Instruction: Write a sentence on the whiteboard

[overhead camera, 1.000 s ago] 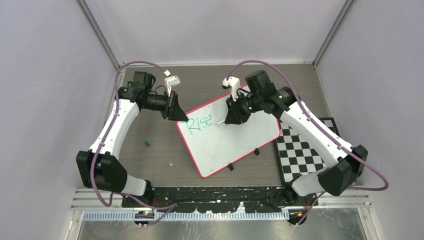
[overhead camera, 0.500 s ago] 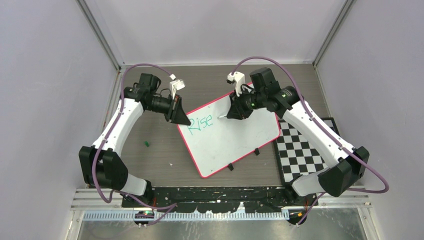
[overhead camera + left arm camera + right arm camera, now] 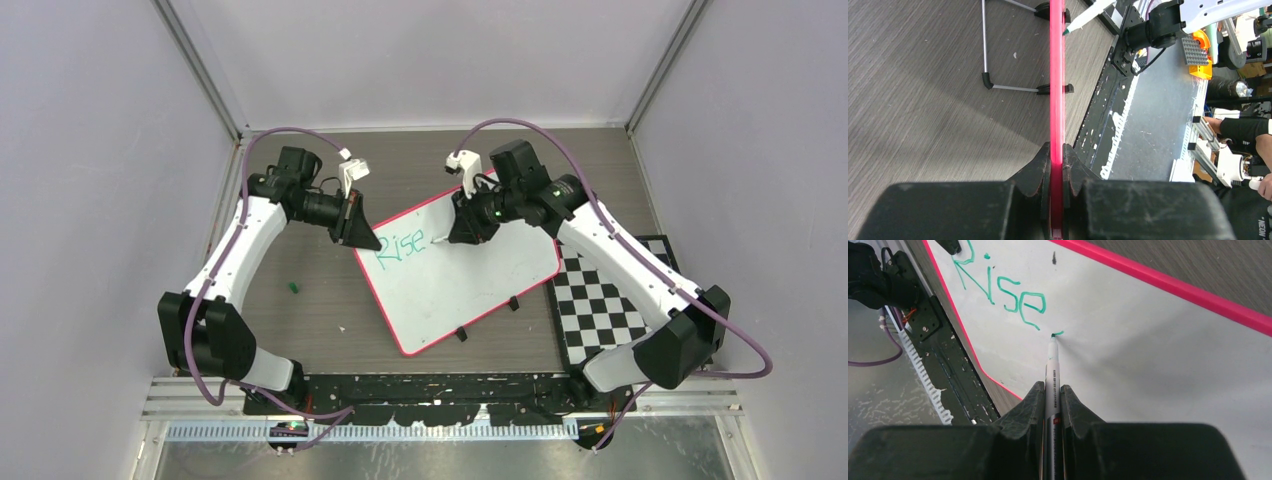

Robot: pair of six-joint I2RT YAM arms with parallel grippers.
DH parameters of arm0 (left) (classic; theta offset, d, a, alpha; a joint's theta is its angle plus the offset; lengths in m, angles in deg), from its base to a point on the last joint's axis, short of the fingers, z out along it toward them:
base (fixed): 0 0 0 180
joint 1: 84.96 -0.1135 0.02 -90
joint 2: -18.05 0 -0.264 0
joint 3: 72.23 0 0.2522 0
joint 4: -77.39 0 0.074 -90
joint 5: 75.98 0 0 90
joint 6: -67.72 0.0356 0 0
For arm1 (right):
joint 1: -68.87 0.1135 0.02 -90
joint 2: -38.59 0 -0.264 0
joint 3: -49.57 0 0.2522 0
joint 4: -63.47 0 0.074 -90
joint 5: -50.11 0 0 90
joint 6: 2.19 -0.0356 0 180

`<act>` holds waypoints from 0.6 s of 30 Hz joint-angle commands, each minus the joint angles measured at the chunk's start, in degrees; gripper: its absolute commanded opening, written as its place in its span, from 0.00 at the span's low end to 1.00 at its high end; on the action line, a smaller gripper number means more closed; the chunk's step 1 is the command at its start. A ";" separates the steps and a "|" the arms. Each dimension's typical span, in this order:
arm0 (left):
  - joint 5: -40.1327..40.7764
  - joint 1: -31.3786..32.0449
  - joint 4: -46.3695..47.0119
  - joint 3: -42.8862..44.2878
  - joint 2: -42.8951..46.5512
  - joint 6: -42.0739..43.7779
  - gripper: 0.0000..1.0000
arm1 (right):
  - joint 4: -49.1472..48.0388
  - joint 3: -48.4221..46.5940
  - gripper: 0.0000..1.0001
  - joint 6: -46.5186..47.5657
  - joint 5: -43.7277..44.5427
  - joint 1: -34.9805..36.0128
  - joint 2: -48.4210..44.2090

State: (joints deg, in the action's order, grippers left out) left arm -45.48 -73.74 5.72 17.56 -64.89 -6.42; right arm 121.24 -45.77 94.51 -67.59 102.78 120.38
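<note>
**Marker tip on board after "Rise"; left arm clamps the corner**

- The whiteboard [image 3: 462,285] sits mid-table on the grey wood-grain table [image 3: 300,320], turned at an angle. One corner points at the left arm and one at the near edge.
- Two small black clips [image 3: 461,334] sit on its near-right long edge.
- The checkerboard mat [image 3: 612,300] lies just beside the board's right corner, on the near-right side.
- The left gripper [image 3: 1057,156] is closed on the board's pink rim at its left corner. In the left wrist view the rim runs edge-on straight out from between the two fingers.
- The right gripper [image 3: 1052,392] is clamped on a white marker [image 3: 1052,367], whose barrel passes between the fingers and points away from the camera.
- The marker's teal tip touches the white surface.
- The sentence [image 3: 1000,290] reads "Rise" in teal-green, written near the board's left corner.
- A short curved stroke [image 3: 1059,332] sits right at the tip, just past the final "e" and lower than it.
- A small dark mark [image 3: 1054,259] shows on the board near the far rim.
- A tiny green object [image 3: 293,288] lies on the table to the left, well apart from the board.
</note>
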 commanded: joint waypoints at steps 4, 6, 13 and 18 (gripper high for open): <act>-0.17 0.38 -0.80 0.29 -0.23 1.45 0.00 | -1.18 -0.33 0.00 -0.68 -2.49 1.31 -1.70; 0.12 0.39 -1.21 0.47 -0.16 1.77 0.00 | -0.41 -1.17 0.00 -0.87 -3.42 0.77 -2.18; 2.15 0.38 -4.09 2.18 -1.16 4.65 0.00 | 0.29 -1.38 0.00 -1.60 -6.87 -2.61 -4.06; 3.78 0.54 -7.56 5.22 -3.81 7.14 0.00 | 0.57 -0.49 0.00 -1.11 -7.71 -4.76 -4.95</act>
State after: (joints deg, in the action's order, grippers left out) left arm -44.69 -73.72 2.75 19.76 -66.79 -4.15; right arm 122.49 -45.34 93.48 -73.07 99.33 118.48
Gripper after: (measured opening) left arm 0.080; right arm 0.197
